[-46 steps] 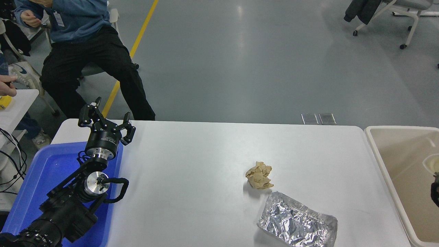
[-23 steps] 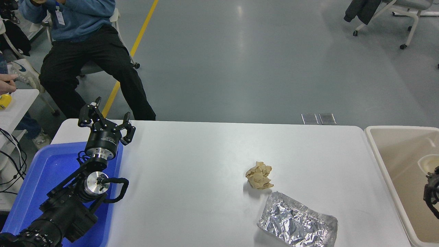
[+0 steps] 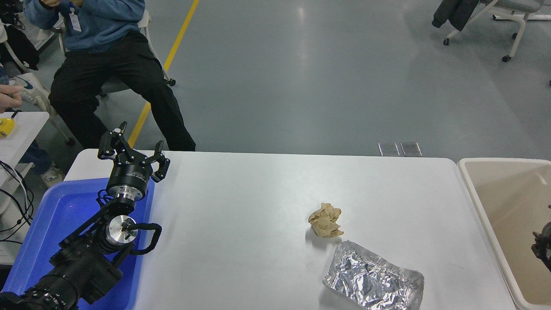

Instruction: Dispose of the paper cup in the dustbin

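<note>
The beige dustbin (image 3: 472, 189) stands at the table's right end, cut off by the picture's edge. The paper cup is out of view. Only a small part of my right gripper (image 3: 542, 249) shows, at the right edge over the inside of the dustbin, with nothing visible in it. My left arm is parked at the lower left over the blue tray, with its gripper (image 3: 135, 148) open and empty.
A crumpled brown paper ball (image 3: 325, 220) and a silver foil bag (image 3: 373, 282) lie on the white table (image 3: 241, 206) right of the middle. A blue plastic tray (image 3: 56, 215) sits at the left. A person sits beyond the table's far left corner.
The white cup seen at the right edge above my right gripper half a second ago no longer shows. The gripper has sunk slightly at the edge. The left arm has not moved.
</note>
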